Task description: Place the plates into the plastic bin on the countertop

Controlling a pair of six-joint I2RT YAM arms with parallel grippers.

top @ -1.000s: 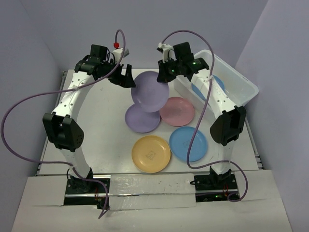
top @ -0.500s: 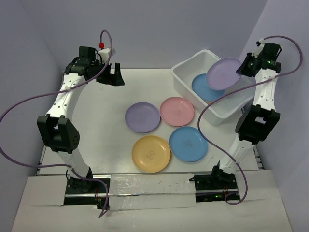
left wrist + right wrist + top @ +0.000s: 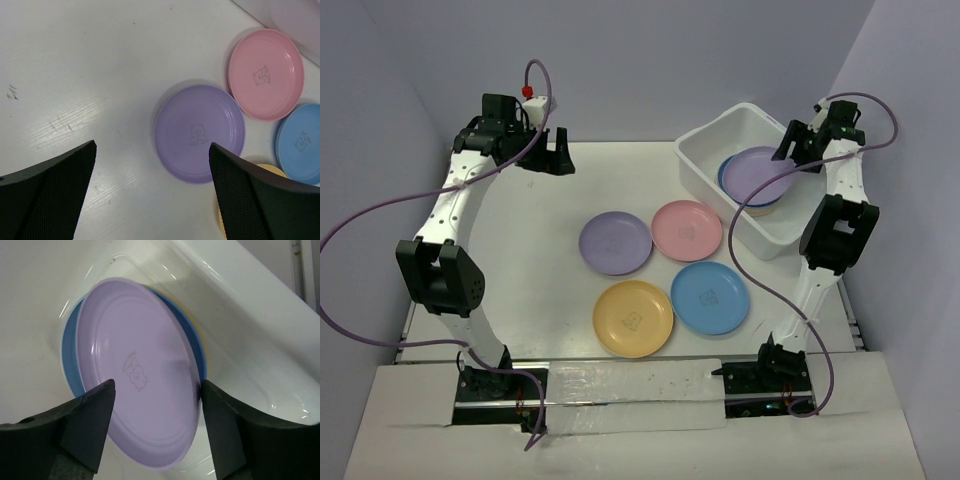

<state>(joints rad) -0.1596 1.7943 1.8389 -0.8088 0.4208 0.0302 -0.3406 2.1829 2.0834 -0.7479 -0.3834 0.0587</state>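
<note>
Hovered with right pincer (image 3: 157,385) parted and empty over the plastic bin (image 3: 698,170), lilac plate (image 3: 758,174) tilted atop a blue plate (image 3: 69,360) inside; best withdrawn straight upward, left pincer (image 3: 152,146) wide, empty above purple plate (image 3: 199,132) on the desk (image 3: 520,250).

Right wrist: purple plate (image 3: 140,370) in bin (image 3: 240,300), right rim smeared. It covers the plates beneath; only a blue rim (image 3: 69,360) and yellow sliver (image 3: 194,325) show. Count unreadable.
Left wrist: yellow plate (image 3: 257,167) mostly behind a finger (image 3: 260,210), blue plate (image 3: 302,145) cut by right edge.
</note>
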